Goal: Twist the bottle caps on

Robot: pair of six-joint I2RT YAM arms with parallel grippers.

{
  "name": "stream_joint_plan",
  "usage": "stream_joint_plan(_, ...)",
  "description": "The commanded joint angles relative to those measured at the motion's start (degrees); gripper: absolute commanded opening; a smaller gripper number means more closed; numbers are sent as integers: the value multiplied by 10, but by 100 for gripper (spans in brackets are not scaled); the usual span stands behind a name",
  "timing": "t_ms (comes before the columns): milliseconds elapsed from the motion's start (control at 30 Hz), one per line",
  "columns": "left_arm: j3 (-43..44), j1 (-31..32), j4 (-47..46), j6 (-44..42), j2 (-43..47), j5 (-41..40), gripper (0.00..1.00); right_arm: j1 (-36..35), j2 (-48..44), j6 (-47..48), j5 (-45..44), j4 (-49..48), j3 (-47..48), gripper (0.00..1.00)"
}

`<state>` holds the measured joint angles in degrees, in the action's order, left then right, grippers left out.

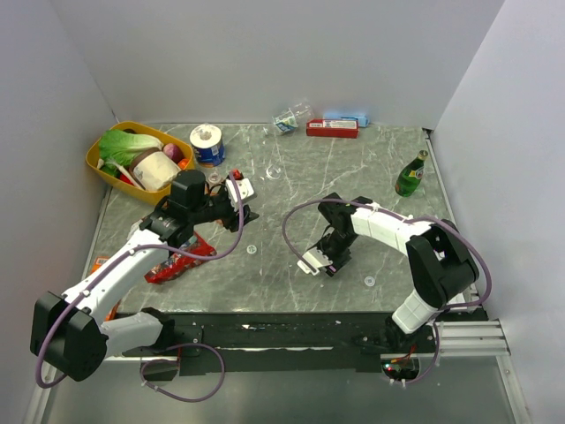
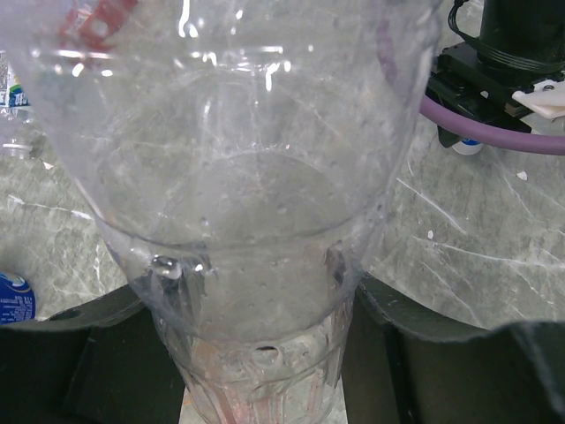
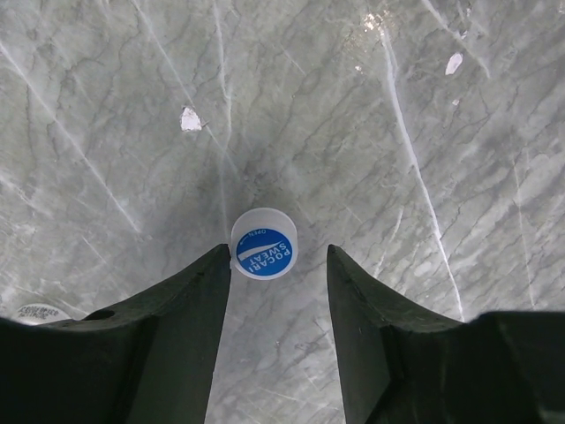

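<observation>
A clear plastic bottle (image 2: 247,177) fills the left wrist view, and my left gripper (image 2: 260,353) is shut on its lower part. In the top view that gripper (image 1: 231,201) is left of centre. My right gripper (image 3: 278,256) hangs low over the marble with its jaws open. A small white bottle cap with a blue top (image 3: 263,243) lies at the fingertips, against the left finger, with a gap to the right finger. In the top view the right gripper (image 1: 325,263) hides this cap. A second clear bottle with a blue-white label (image 1: 291,117) lies at the back.
A yellow basket (image 1: 99,163) of vegetables stands at the back left, a blue-labelled roll (image 1: 207,144) beside it. A red box (image 1: 332,128) lies at the back wall, a green glass bottle (image 1: 411,174) stands at the right, and a red packet (image 1: 181,261) lies under the left arm.
</observation>
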<state>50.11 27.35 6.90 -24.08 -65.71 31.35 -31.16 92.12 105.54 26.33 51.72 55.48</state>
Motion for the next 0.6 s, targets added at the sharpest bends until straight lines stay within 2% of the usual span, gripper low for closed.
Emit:
stream_joint_plan(0,-1,2,-20,11,9,3,1,-4,-4,8,-2,4,2,54)
stream_joint_plan(567,-5,1,-23,18,9,0,1,-9,7,6,-9,-10,-14,50)
